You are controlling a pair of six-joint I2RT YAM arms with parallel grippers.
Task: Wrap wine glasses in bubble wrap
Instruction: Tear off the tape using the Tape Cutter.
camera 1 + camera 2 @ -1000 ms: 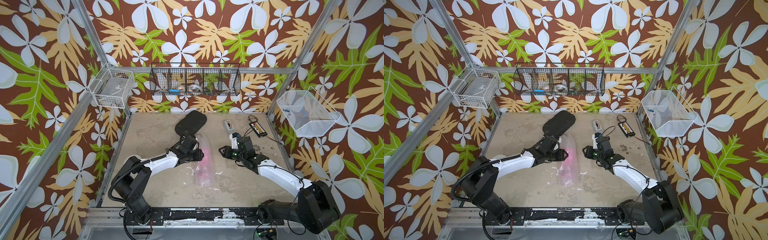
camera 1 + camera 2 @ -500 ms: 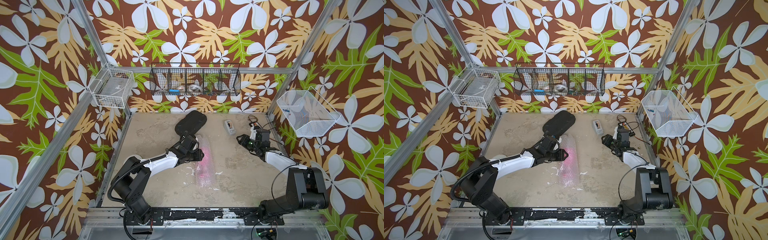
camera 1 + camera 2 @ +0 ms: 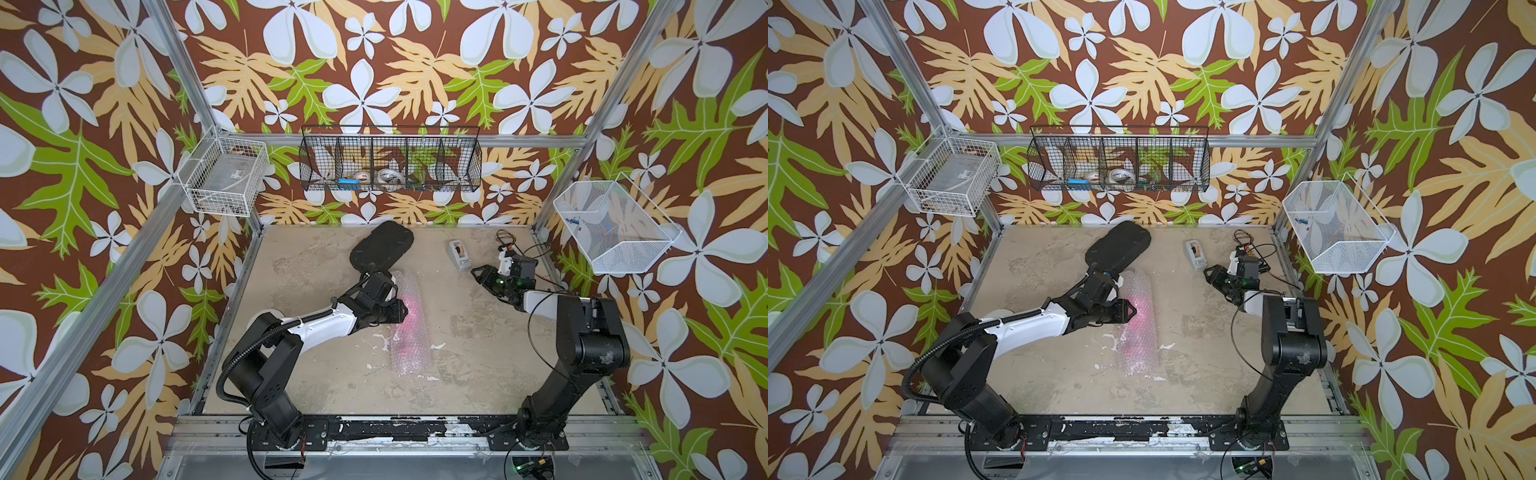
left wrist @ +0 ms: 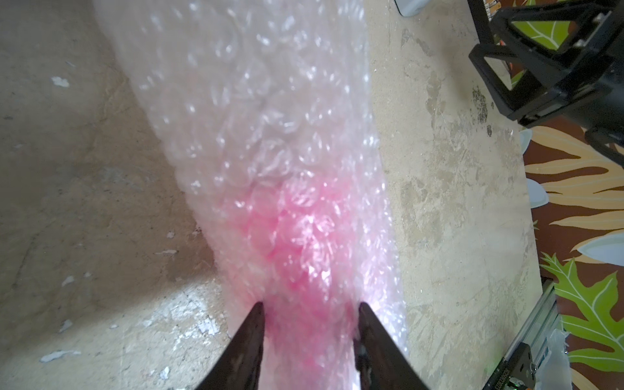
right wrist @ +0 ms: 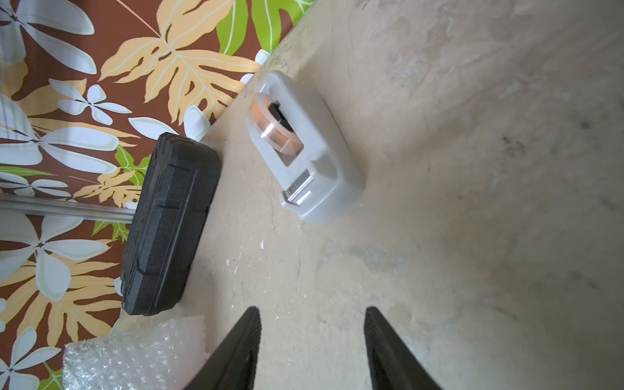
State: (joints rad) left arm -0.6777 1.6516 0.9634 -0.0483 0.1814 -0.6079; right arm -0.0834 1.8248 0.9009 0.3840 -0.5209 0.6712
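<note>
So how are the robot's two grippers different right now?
The left gripper is closed on the rolled bubble wrap, with the pink wine glass inside; the right gripper is open and holds nothing. The left gripper is over the middle of the table; the right gripper is nearer the back, facing the grey tape dispenser. Both are black.

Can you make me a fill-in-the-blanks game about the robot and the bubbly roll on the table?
1. The bubble wrap is rolled around a glass coloured ____.
2. The hand squeezing that roll is the robot's ____ one.
3. The right hand is open and holds ____.
4. The case near the back wall is coloured ____.

Missing words: pink, left, nothing, black.
</note>
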